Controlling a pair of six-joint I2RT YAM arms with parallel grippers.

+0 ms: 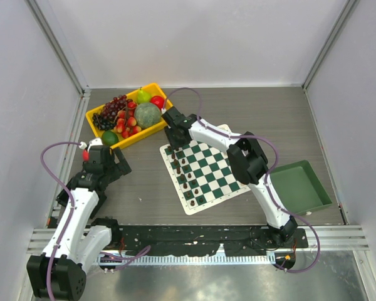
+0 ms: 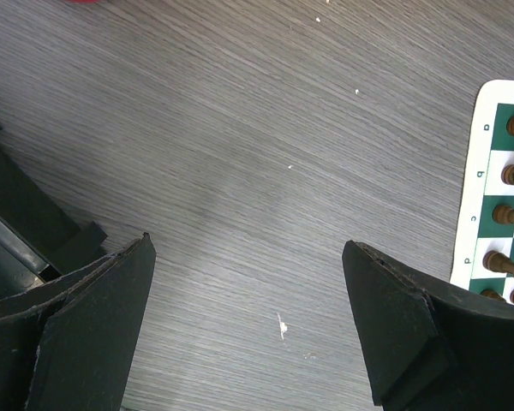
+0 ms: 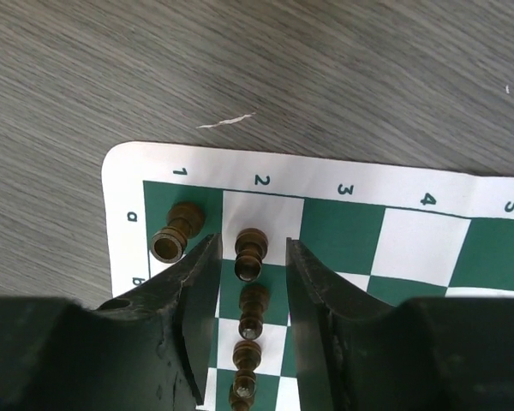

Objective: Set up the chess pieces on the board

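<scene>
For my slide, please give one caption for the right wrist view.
Open right end effector straddling a dark chess piece near the board corner.

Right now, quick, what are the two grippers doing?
Left gripper: open, holding nothing.
Right gripper: open around a dark chess piece, not squeezing it.

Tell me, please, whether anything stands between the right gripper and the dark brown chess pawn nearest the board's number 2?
Nothing visible does. That dark brown pawn stands in the open gap of the right gripper, clear of both fingers; another dark piece stands outside one finger on the corner square.
</scene>
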